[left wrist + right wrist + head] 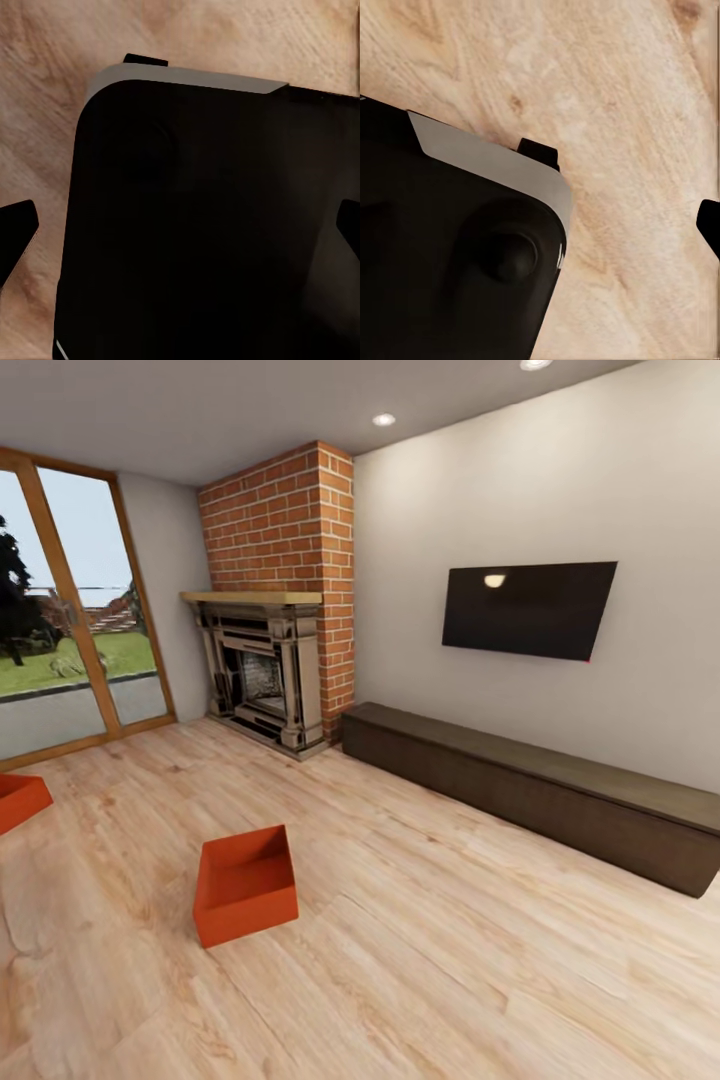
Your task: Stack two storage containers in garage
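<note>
Both storage containers [245, 885] [18, 798] sit well ahead of the hands; hand states: can't tell. Bins look light, rigid, slick; grip opposite walls at the rim.

One bin [246, 884] is sitting on the wood floor [430, 960] at about 7 o'clock from centre, a second bin [18, 799] lying well apart at 9 o'clock by the frame edge. The fireplace [262, 675] is standing behind them at 11 o'clock, glass doors [70, 620] to its left, a bench [530, 790] running along the wall at 3 o'clock, beneath the TV [528, 608].
</note>
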### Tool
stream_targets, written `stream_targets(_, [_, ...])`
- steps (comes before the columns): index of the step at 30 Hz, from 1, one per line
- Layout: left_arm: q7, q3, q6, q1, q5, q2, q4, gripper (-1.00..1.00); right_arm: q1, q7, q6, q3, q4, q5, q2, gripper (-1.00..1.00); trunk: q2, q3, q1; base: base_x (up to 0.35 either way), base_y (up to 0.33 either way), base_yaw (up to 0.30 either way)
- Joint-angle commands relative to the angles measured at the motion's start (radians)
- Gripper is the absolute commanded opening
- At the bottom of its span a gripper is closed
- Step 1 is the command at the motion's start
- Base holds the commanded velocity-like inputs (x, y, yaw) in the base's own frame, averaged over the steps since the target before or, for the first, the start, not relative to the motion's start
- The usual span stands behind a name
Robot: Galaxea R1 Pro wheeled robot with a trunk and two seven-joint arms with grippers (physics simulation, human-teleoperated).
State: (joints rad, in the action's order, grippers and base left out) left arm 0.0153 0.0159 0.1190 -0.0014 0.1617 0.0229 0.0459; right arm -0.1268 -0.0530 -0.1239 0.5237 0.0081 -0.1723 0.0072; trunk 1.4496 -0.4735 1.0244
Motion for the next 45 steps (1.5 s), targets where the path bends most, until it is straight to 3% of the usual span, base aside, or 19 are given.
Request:
stream_targets(1, [0.002,0.001,0.002,0.0,0.007,0.0,0.0,1.0,-0.001,-0.002,-0.003,0.009,0.001,-0.01,0.0,1.0,0.0,-0.001,0.001,0.322,0.0,0.0])
stream_targets(17, [0.002,0.001,0.002,0.0,0.007,0.0,0.0,1.0,-0.001,-0.002,-0.003,0.009,0.001,-0.011,0.001,1.0,0.0,-0.001,0.001,0.308,0.0,0.026])
stream_targets(45, [-0.001,0.001,0.001,0.0,0.007,0.0,0.0,1.0,-0.001,-0.002,-0.003,0.009,0.001,-0.01,0.0,1.0,0.0,-0.001,0.001,0.032,0.0,0.242])
